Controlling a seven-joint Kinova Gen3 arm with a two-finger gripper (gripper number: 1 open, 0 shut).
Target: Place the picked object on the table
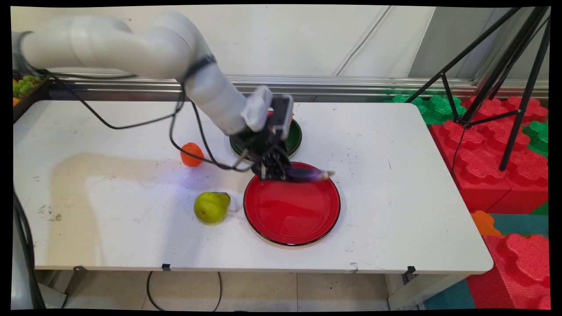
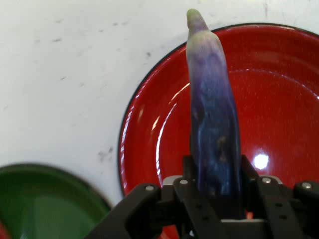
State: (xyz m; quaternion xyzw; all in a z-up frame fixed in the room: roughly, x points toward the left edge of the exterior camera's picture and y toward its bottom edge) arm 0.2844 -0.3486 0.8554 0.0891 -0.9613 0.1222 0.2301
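White tabletop point(image 1: 395, 197) fills most of what we see, with a pale wall and a metal rail behind it, and red and green foam blocks point(image 1: 483, 145) and a black tripod point(image 1: 505, 87) off to its right.

We see the white arm point(image 1: 131, 44) come in from the upper left, bend at the elbow and slope down toward the table's middle, black cables looping beneath it. Its black two-finger gripper point(image 1: 274, 171) sits low over the far rim of a glossy red round plate with a black edge point(image 1: 292, 210). We find the fingers clenched on the thick end of a long purple eggplant with a pale green tip point(image 1: 307, 174); in the hand view the eggplant point(image 2: 214, 124) juts straight out from between them, above the red plate point(image 2: 279, 99).

Just behind the gripper we make out a dark green round plate point(image 1: 294, 136), partly hidden by the wrist. Left of the red plate lies a yellow-green pear point(image 1: 211, 207), and farther back a small orange fruit point(image 1: 192, 154). We can read no lettering anywhere.
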